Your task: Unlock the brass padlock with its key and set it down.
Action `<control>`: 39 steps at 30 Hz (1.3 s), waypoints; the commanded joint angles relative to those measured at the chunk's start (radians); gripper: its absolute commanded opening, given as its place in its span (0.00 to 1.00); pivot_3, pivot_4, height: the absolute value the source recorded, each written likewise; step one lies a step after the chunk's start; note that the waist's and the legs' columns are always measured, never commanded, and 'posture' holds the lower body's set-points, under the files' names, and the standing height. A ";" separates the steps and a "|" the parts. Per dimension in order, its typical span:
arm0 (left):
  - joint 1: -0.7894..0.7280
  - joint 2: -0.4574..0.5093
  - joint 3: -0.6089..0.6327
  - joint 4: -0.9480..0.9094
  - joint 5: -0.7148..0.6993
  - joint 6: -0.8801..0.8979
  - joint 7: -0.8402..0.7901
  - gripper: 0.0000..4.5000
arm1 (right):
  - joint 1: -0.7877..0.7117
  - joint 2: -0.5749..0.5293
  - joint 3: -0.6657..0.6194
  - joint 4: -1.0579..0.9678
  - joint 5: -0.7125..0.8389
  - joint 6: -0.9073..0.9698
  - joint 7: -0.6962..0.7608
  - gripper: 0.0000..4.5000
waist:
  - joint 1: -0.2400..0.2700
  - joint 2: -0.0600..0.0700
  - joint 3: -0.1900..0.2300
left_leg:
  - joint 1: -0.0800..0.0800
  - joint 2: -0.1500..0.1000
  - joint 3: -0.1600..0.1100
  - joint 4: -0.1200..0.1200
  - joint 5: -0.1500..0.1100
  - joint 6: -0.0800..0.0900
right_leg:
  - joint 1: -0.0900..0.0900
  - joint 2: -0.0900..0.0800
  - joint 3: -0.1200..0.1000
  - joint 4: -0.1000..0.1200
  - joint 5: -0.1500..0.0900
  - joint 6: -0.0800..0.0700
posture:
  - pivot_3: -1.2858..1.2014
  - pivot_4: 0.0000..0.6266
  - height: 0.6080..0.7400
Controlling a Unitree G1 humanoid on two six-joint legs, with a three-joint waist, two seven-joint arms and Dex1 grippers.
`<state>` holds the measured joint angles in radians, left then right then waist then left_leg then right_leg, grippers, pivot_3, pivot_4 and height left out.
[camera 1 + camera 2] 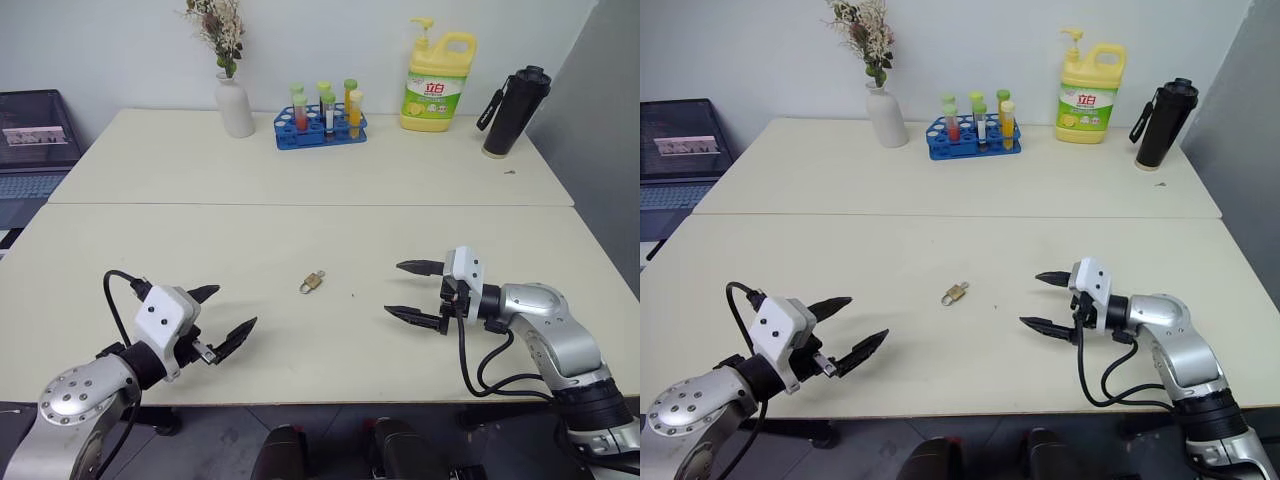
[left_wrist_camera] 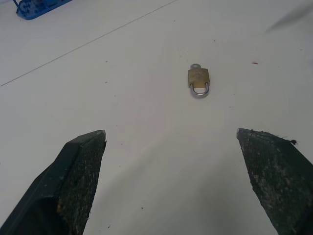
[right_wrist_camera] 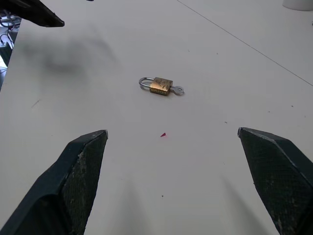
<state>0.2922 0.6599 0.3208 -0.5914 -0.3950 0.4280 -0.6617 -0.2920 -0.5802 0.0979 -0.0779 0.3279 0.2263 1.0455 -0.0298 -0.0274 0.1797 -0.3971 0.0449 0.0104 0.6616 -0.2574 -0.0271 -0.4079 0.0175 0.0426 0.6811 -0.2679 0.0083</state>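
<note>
The bench (image 1: 300, 190) lies bare around the brass padlock (image 1: 312, 282) with the key (image 3: 178, 90) in it, so my left gripper (image 1: 222, 313) and right gripper (image 1: 412, 291), both spread wide, each have an open path inward to it. The only clutter stands well apart along the far edge: a vase (image 1: 235, 104), a test-tube rack (image 1: 320, 128), a yellow detergent bottle (image 1: 438, 83) and a black flask (image 1: 514, 111).

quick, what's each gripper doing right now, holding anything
Left gripper: open, holding nothing.
Right gripper: open, holding nothing.
The brass padlock lies on the table between them.
</note>
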 commanded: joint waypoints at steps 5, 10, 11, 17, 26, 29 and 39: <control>0.008 0.009 0.019 -0.049 -0.003 -0.007 0.000 1.00 | 0.005 0.003 -0.001 0.020 -0.016 -0.061 0.009 1.00 | 0.000 0.000 0.000 | 0.000 0.000 0.000 0.000 0.000 0.000 | 0.000 0.000 0.000 0.000 0.000 0.000 | 0.52 0.24 1.00; 0.015 0.010 0.022 -0.055 -0.007 0.000 0.000 1.00 | 0.001 0.012 0.001 0.038 -0.029 -0.082 0.003 1.00 | 0.000 0.000 0.000 | 0.000 0.000 0.000 0.000 0.000 0.000 | 0.000 0.000 0.000 0.000 0.000 0.000 | 0.52 0.24 1.00; 0.016 0.011 0.021 -0.056 -0.010 -0.003 -0.006 1.00 | 0.000 0.014 0.001 0.041 -0.032 -0.085 0.001 1.00 | 0.000 0.000 0.000 | 0.000 0.000 0.000 0.000 0.000 0.000 | 0.000 0.000 0.000 0.000 0.000 0.000 | 0.52 0.24 1.00; 0.012 -0.016 0.042 -0.065 -0.076 -0.025 -0.029 1.00 | 0.001 0.019 0.003 0.044 -0.037 -0.090 0.000 1.00 | 0.000 0.000 0.000 | 0.000 0.000 0.000 0.000 0.000 0.000 | 0.000 0.000 0.000 0.000 0.000 0.000 | 0.52 0.24 1.00; -0.035 -0.039 -0.071 -0.048 -0.033 0.008 0.024 1.00 | 0.009 0.021 -0.019 -0.024 0.001 -0.001 -0.034 1.00 | 0.001 0.000 0.000 | 0.000 0.000 0.000 0.000 0.000 0.000 | 0.000 0.000 0.000 0.000 0.000 0.000 | 0.52 0.24 1.00; -0.132 -0.059 -0.203 0.006 0.044 0.030 0.069 1.00 | 0.017 0.014 -0.027 -0.109 0.026 0.067 -0.060 1.00 | 0.006 0.000 0.000 | 0.000 -0.001 -0.001 0.001 0.000 0.000 | 0.001 0.000 0.000 0.000 0.000 0.000 | 0.52 0.24 1.00; -0.375 -0.175 -0.366 0.230 0.154 0.073 0.164 1.00 | 0.022 -0.007 -0.023 -0.262 0.057 0.202 -0.114 1.00 | 0.002 0.000 0.000 | 0.000 -0.001 -0.002 0.001 0.000 0.000 | 0.001 0.001 -0.001 0.000 0.000 0.000 | 0.52 0.24 1.00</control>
<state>-0.0612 0.4940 -0.0264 -0.3682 -0.2589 0.5006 -0.5081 -0.2585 -0.5815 0.0915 -0.2900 0.3655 0.4165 0.9434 -0.0277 -0.0276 0.1796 -0.3977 0.0440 0.0085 0.6623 -0.2573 -0.0272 -0.4067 0.0180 0.0418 0.6811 -0.2677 0.0086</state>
